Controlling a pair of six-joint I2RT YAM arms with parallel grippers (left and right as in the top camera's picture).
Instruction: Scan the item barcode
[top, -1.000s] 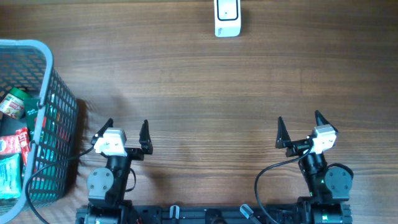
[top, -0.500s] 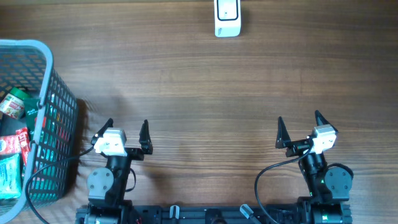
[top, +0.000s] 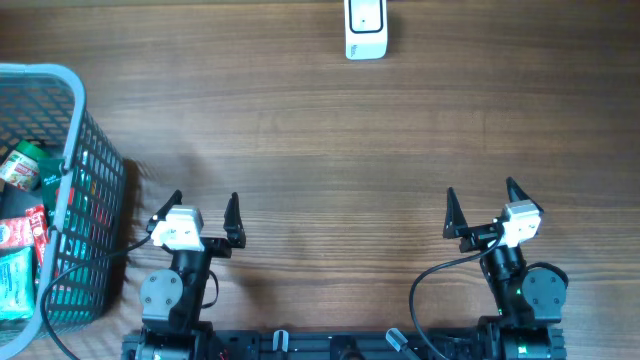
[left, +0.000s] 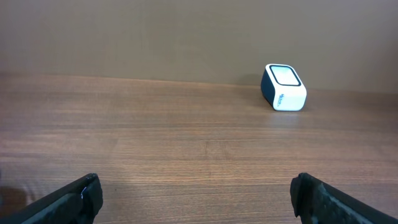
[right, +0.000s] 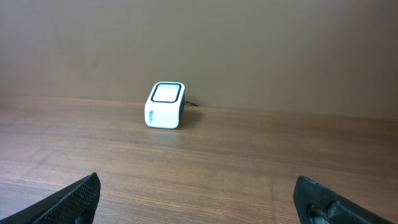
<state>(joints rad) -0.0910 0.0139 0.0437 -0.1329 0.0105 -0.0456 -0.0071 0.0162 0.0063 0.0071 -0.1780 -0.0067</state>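
Note:
A white barcode scanner (top: 366, 28) with a dark trim stands at the far edge of the wooden table; it also shows in the left wrist view as the scanner (left: 285, 87) and in the right wrist view as the scanner (right: 165, 105). Packaged items (top: 20, 215) lie in a blue mesh basket (top: 72, 170) at the left edge. My left gripper (top: 204, 213) rests near the front edge, open with nothing between its fingers. My right gripper (top: 480, 205) is also near the front, open and holding nothing.
The basket stands just left of my left arm, its wall close to the gripper. A black cable (top: 430, 285) loops beside the right arm's base. Bare wood lies between the grippers and the scanner.

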